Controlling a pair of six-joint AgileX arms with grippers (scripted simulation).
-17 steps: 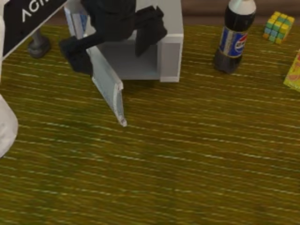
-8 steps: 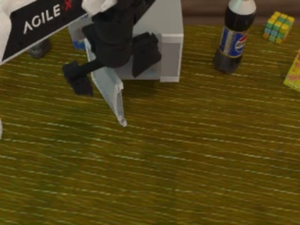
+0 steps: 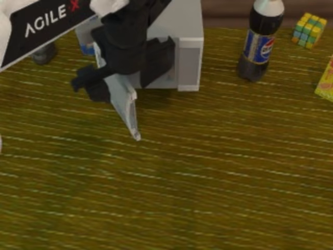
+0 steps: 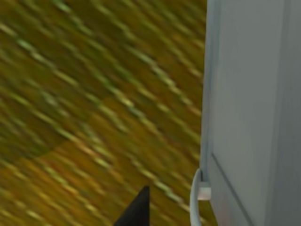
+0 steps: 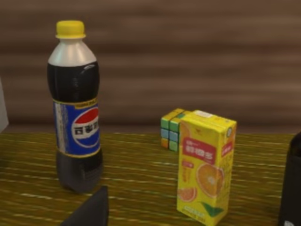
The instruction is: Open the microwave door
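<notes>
The microwave door (image 3: 126, 104) stands swung well open from the microwave (image 3: 182, 41), which sits at the far edge of the desk (image 3: 208, 177), left of centre in the top view. The door is hinged at the box's left front corner, and its free edge reaches toward the near side of the desk. The left end effector (image 3: 122, 67) hangs over the opening at the door's hinged end; its two dark fingers are spread wide, one finger (image 3: 88, 83) outside the door on its left face, the other over the cavity, so the door passes between them. It grips nothing that I can make out. In the left wrist view the door's pale panel (image 4: 249, 113) fills one side, with a dark fingertip (image 4: 136, 209) set apart from it. To the right of the microwave stands a cola bottle (image 3: 260, 39), then a colour cube (image 3: 309, 29) and a yellow juice carton (image 3: 325, 79) at the desk's right edge. The right end effector (image 5: 188, 209) shows only dark finger parts in the right wrist view, spread far apart and holding nothing, facing those three things
</notes>
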